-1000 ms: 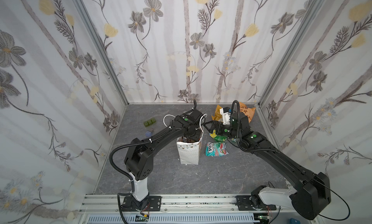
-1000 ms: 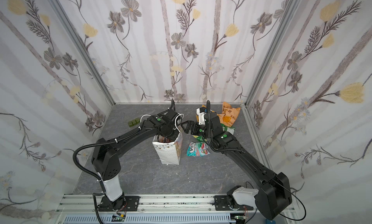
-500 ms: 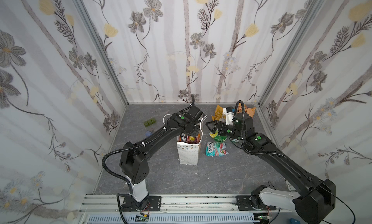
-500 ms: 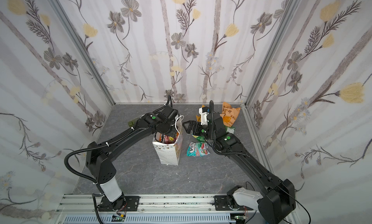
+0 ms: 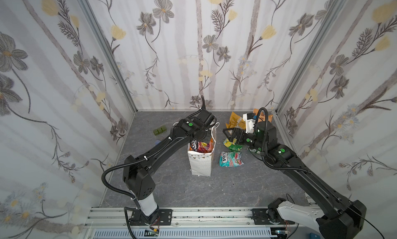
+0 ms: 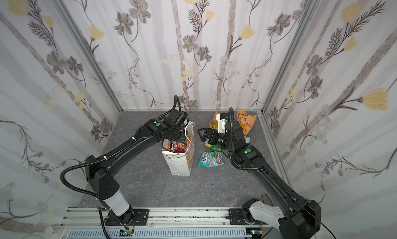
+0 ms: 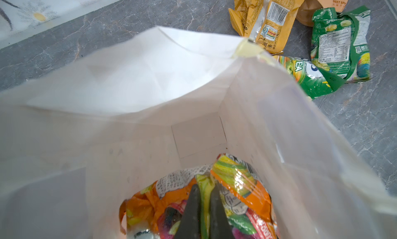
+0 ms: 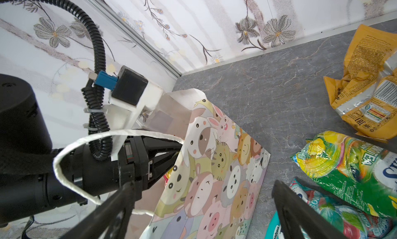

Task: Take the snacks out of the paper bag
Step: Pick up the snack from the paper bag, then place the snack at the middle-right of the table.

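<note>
- The left pincer [image 7: 205,186] has risen since a second ago. Then it was sunk deep in the paper bag [image 5: 200,163]; now it sits at the mouth, pressed together on an orange packet [image 7: 238,184] drawn up with it.
- The right pincer [image 8: 202,183] has hardly shifted and hangs spread and empty just beside the bag.
- The bag stands upright in the middle of the surface [image 5: 214,190], a grey marbled sheet.
- A teal packet [image 5: 230,159], a green-and-yellow packet [image 5: 232,144] and an orange-yellow packet [image 5: 235,119] lie loose to the right of the bag.
- Three dark green blocks [image 5: 159,131] sit close together, near the left wall.
- All three walls carry floral wallpaper [image 5: 193,55], and a metal rail [image 5: 193,214] holds both arm bases.
</note>
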`<action>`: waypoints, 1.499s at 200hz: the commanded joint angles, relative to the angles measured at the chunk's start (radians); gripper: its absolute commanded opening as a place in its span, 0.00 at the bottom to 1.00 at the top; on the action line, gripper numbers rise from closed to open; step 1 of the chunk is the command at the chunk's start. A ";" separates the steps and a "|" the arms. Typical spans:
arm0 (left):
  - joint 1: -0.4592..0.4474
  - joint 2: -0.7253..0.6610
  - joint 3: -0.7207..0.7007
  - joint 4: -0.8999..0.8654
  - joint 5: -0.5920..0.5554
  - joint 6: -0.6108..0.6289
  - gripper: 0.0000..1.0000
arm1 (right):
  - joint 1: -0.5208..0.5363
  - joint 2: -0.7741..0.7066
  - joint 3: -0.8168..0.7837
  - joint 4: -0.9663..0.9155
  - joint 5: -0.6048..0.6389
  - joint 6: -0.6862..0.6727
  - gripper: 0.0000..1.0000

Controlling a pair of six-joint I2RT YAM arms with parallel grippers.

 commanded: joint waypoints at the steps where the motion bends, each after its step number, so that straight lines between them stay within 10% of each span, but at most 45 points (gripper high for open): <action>1: 0.000 -0.020 0.014 0.000 -0.029 -0.002 0.00 | 0.002 -0.014 -0.005 0.022 0.038 -0.005 0.99; 221: 0.000 -0.063 0.360 -0.086 -0.179 0.125 0.00 | 0.000 -0.179 0.044 0.107 0.099 -0.006 0.99; 300: -0.022 0.012 0.643 -0.099 -0.054 0.158 0.00 | 0.002 -0.183 0.086 0.198 0.002 -0.032 0.99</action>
